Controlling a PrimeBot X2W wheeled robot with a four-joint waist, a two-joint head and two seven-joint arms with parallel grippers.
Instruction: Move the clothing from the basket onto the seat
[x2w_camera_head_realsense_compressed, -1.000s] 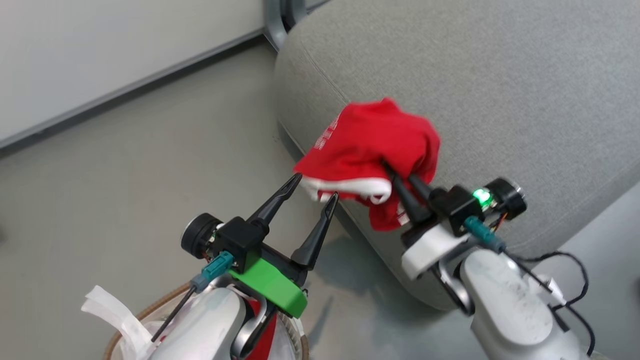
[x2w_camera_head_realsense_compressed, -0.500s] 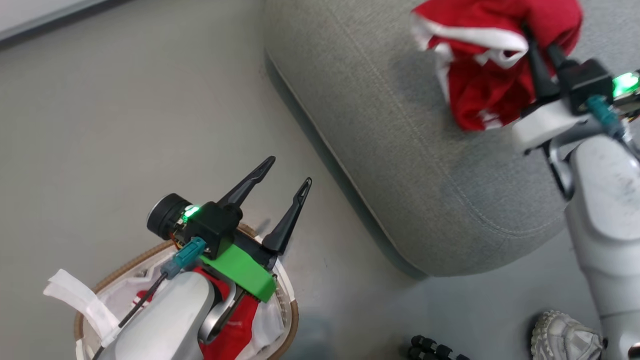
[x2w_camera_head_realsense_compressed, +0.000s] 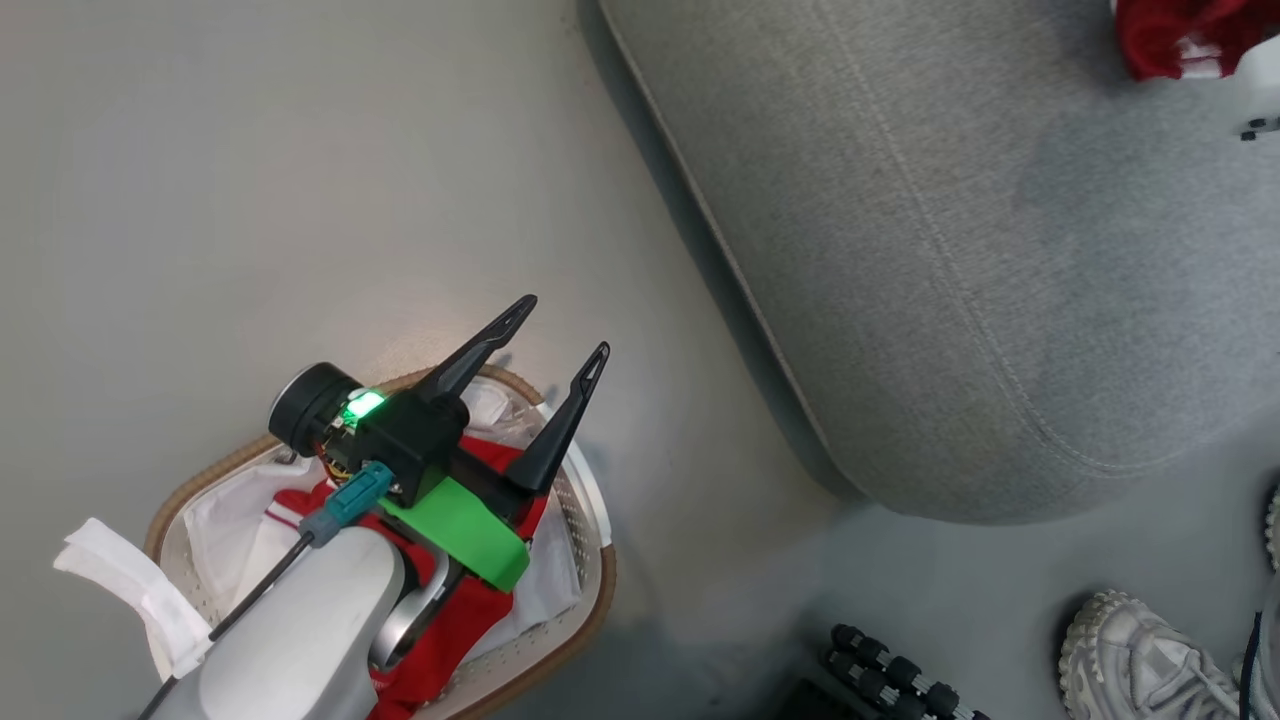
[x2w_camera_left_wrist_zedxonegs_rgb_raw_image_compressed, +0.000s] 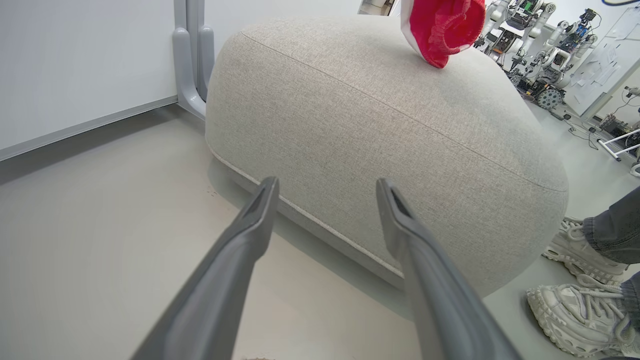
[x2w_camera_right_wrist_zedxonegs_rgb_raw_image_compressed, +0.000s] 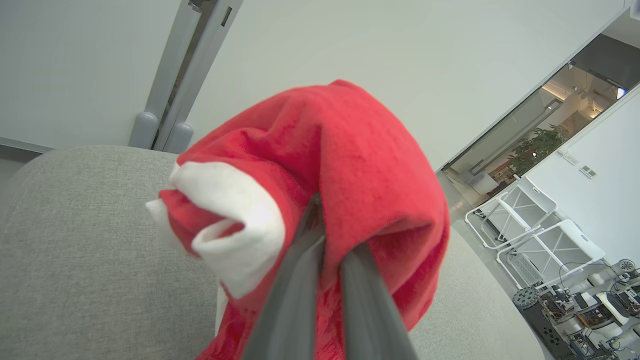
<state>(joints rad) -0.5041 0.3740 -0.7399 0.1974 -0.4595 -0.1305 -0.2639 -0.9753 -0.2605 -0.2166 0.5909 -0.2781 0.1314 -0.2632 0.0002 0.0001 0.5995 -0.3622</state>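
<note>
My left gripper (x2w_camera_head_realsense_compressed: 562, 325) is open and holds nothing; it hangs over the basket (x2w_camera_head_realsense_compressed: 596, 590) at the lower left. In the basket lies red clothing (x2w_camera_head_realsense_compressed: 450, 630) on a white sheet (x2w_camera_head_realsense_compressed: 240, 530). In the left wrist view its fingers (x2w_camera_left_wrist_zedxonegs_rgb_raw_image_compressed: 327, 184) point at the side of the grey seat (x2w_camera_left_wrist_zedxonegs_rgb_raw_image_compressed: 375, 125), and a red garment (x2w_camera_left_wrist_zedxonegs_rgb_raw_image_compressed: 440, 25) hangs above the seat's top. My right gripper (x2w_camera_right_wrist_zedxonegs_rgb_raw_image_compressed: 330, 235) is shut on that red garment with white trim (x2w_camera_right_wrist_zedxonegs_rgb_raw_image_compressed: 350, 150), above the seat (x2w_camera_right_wrist_zedxonegs_rgb_raw_image_compressed: 75, 250). A corner of the garment (x2w_camera_head_realsense_compressed: 1170, 40) shows at the head view's top right, over the seat (x2w_camera_head_realsense_compressed: 950, 250).
A person's white shoes (x2w_camera_left_wrist_zedxonegs_rgb_raw_image_compressed: 575, 280) and a trouser leg stand by the seat's right end; one shoe (x2w_camera_head_realsense_compressed: 1130, 650) and a black ribbed object (x2w_camera_head_realsense_compressed: 900, 680) lie on the floor. A grey post (x2w_camera_left_wrist_zedxonegs_rgb_raw_image_compressed: 192, 60) and a white wall are behind the seat. A white strip (x2w_camera_head_realsense_compressed: 120, 590) hangs off my left arm's cable.
The head camera has swung towards the basket. My right gripper has carried the red garment from the seat's edge further over its top. My left gripper has drawn back over the basket, still open.
</note>
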